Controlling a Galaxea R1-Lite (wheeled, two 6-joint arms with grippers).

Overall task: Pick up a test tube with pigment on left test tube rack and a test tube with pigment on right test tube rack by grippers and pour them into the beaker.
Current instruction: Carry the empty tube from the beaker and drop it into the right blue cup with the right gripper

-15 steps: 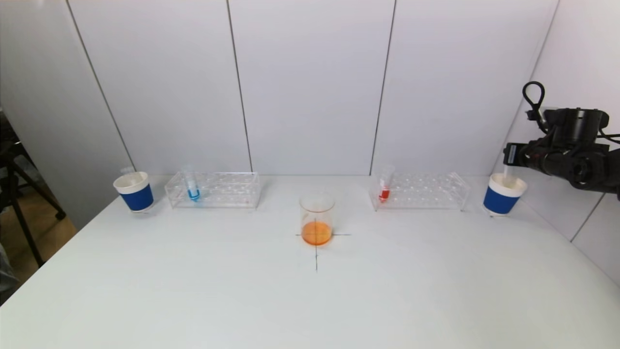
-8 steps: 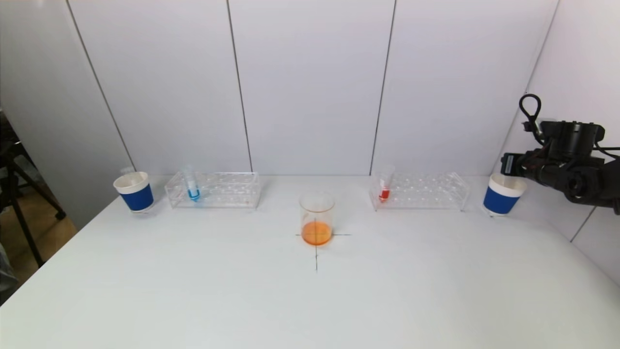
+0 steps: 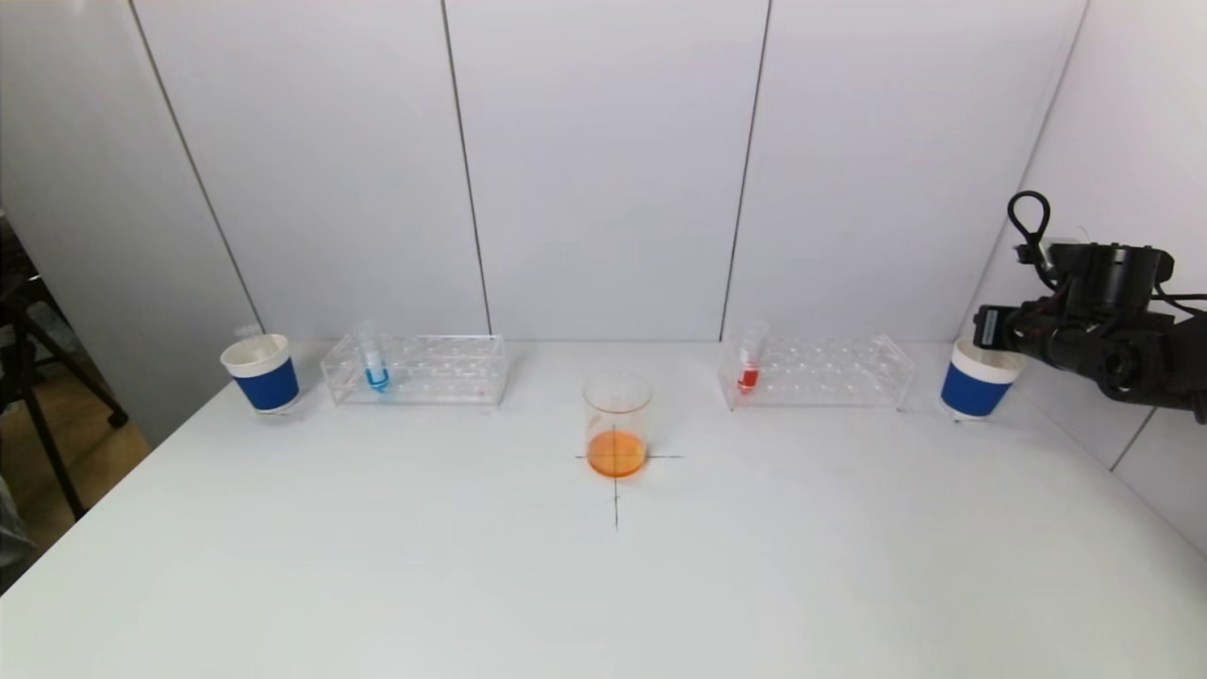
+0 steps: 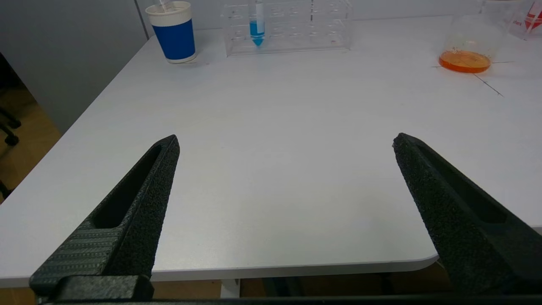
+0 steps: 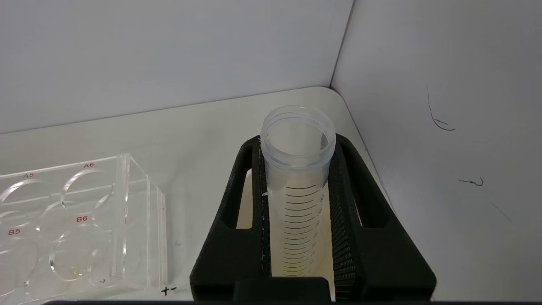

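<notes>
My right gripper (image 3: 992, 326) hovers over the right blue paper cup (image 3: 974, 385). It is shut on an empty clear graduated test tube (image 5: 297, 169), held upright with its lower end inside the cup. A tube with red pigment (image 3: 749, 366) stands in the right rack (image 3: 830, 373). A tube with blue pigment (image 3: 374, 364) stands in the left rack (image 3: 429, 370). The beaker (image 3: 617, 422) holds orange liquid at the table's middle. My left gripper (image 4: 283, 142) is open and empty over the table's near left edge, out of the head view.
A second blue paper cup (image 3: 262, 374) stands left of the left rack and holds a clear tube. The side wall is close beside my right gripper. A black cross is drawn on the white table (image 3: 603, 585) under the beaker.
My right gripper has moved down and slightly back toward the right cup with the empty tube. Nothing else has moved.
</notes>
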